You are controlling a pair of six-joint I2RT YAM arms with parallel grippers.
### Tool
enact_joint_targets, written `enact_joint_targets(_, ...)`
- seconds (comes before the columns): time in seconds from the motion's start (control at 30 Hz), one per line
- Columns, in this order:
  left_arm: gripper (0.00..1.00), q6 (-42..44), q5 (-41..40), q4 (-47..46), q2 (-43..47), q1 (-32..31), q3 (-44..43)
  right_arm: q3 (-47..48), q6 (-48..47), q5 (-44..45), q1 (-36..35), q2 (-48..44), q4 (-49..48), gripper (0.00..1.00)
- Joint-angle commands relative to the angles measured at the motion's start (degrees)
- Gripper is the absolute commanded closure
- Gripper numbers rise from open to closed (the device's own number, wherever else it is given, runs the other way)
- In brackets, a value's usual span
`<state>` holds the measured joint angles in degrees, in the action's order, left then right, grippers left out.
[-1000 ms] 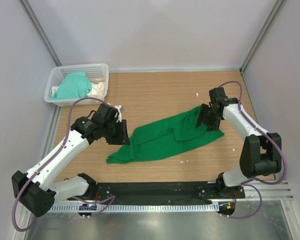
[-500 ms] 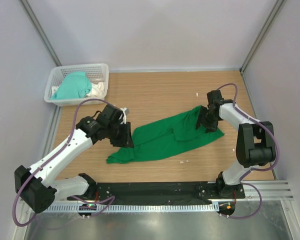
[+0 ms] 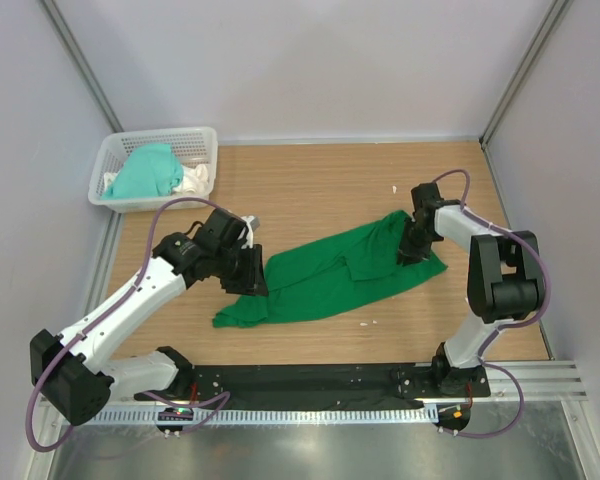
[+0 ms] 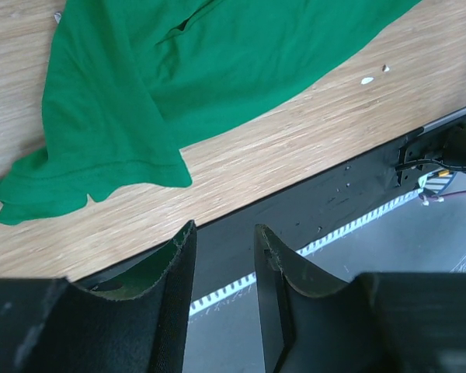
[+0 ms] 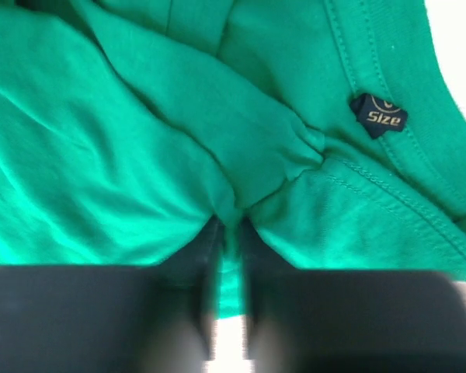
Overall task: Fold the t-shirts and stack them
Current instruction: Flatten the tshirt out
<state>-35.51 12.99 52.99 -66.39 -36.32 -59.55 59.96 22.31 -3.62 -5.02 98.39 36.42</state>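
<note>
1. Wooden table with pale grey walls on 3 sides; a white basket sits at its far left corner.
2. A green t-shirt lies crumpled in a long slanted strip in the middle of the table, its lower end toward the left arm.
3. A mint t-shirt is bunched in the basket beside some white cloth.
4. The left gripper hovers at the green t-shirt's left end. In the wrist view its 2 fingers stand partly apart with nothing between them.
5. The right gripper is pressed onto the green t-shirt's right end. Its fingers are drawn nearly together, pinching a fold of green fabric near the neck label.
</note>
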Motion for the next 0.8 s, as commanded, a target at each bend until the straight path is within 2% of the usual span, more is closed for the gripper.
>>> enact_joint_targets(0.0,0.63,1.14,1.16,-0.08,-0.23,-0.16,-1.80,2.52,0.55,-0.07,0.18,-0.48,-1.89,0.86)
enact_joint_targets(0.07,0.63,1.49,-0.24,0.79,-0.32,-0.25,-2.67,5.75,0.98,0.45,0.18,-1.79,0.57,0.99)
enact_joint_targets(0.27,0.59,2.72,-4.38,2.38,0.82,-0.25,-4.52,15.52,3.71,-0.50,-0.43,-7.07,6.46,0.99)
enact_joint_targets(0.43,0.54,2.99,-3.86,1.94,2.58,-0.25,-4.35,21.94,6.43,-5.07,-0.87,-6.72,6.99,0.99)
enact_joint_targets(0.5,0.54,3.25,-3.85,2.29,3.46,-0.25,-4.17,25.63,7.13,-6.83,-1.05,-6.46,7.61,0.95)
enact_joint_targets(0.6,0.54,3.25,-4.47,2.56,5.92,-0.25,-3.12,29.67,8.54,-7.80,-1.40,-7.68,7.70,0.99)
enact_joint_targets(0.7,0.54,2.64,-4.99,2.73,8.90,-0.25,-1.89,35.73,10.30,-10.87,-1.58,-10.40,5.68,0.99)
enact_joint_targets(0.77,0.54,1.85,-5.26,2.99,10.31,-0.25,-1.27,40.81,14.05,-14.39,-1.66,-13.56,-1.15,0.99)
